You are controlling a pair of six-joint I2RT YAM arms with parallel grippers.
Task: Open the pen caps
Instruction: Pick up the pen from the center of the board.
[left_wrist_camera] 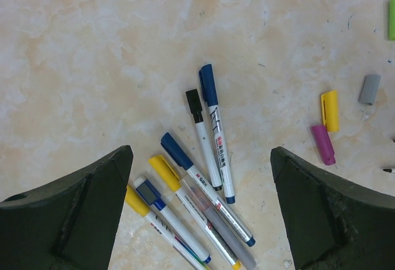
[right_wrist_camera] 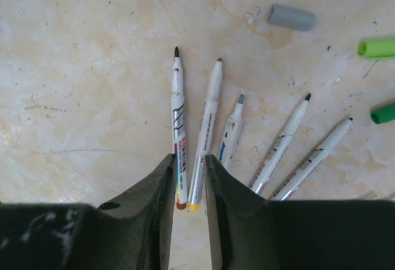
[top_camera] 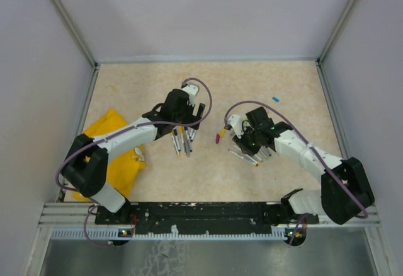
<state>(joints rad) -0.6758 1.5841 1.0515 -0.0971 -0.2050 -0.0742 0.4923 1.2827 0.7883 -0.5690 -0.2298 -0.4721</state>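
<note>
Several capped pens (left_wrist_camera: 213, 128) with blue, yellow and black caps lie in a loose pile on the table. My left gripper (left_wrist_camera: 200, 153) hovers over them, wide open and holding nothing. Loose pen caps lie to their right: yellow (left_wrist_camera: 330, 110), purple (left_wrist_camera: 323, 144), grey (left_wrist_camera: 370, 89). Several uncapped pens (right_wrist_camera: 178, 110) are fanned out under my right gripper (right_wrist_camera: 189, 159). Its jaws stand a narrow gap apart above the tail ends of two of those pens, which rest on the table ungripped. More loose caps, a grey cap (right_wrist_camera: 291, 17) and green caps (right_wrist_camera: 376, 48), lie beyond. In the top view both grippers, left (top_camera: 189, 130) and right (top_camera: 242, 142), are mid-table.
A crumpled yellow cloth (top_camera: 116, 150) lies at the left under the left arm. One blue cap (top_camera: 276, 99) sits alone toward the back right. Grey walls and metal posts enclose the table (top_camera: 157, 80) on three sides.
</note>
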